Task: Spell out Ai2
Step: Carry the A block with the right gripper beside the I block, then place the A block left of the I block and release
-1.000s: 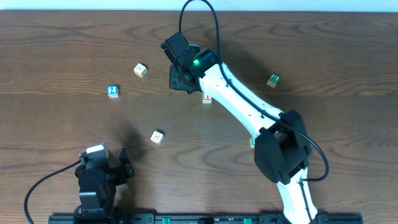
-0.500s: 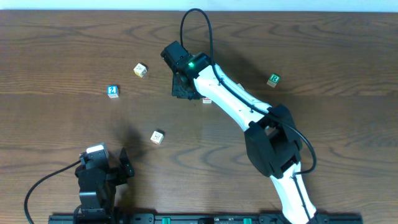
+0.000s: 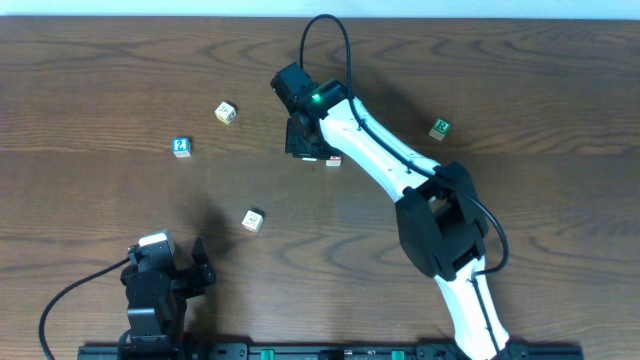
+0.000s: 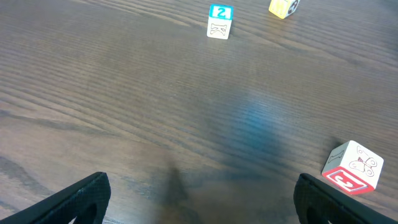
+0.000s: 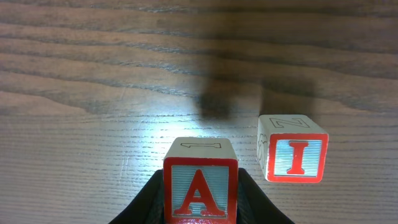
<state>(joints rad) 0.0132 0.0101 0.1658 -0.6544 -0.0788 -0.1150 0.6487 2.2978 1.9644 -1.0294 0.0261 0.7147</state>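
- The right claw (image 3: 303,140) is partly shut and pinches the A cube (image 5: 200,186) by its two sides.
- The A cube is near the middle of the counter (image 3: 100,80), a bit toward the far edge. I cannot tell if it touches the wood.
- The I cube (image 5: 292,157) stands just beside it on the right, with a small gap. Both letters face the same way, so I think the A cube only needs setting down here.
- The 2 cube (image 3: 180,146) is well apart, toward the left edge.
- The left claw (image 4: 202,193) is wide open and holds nothing.
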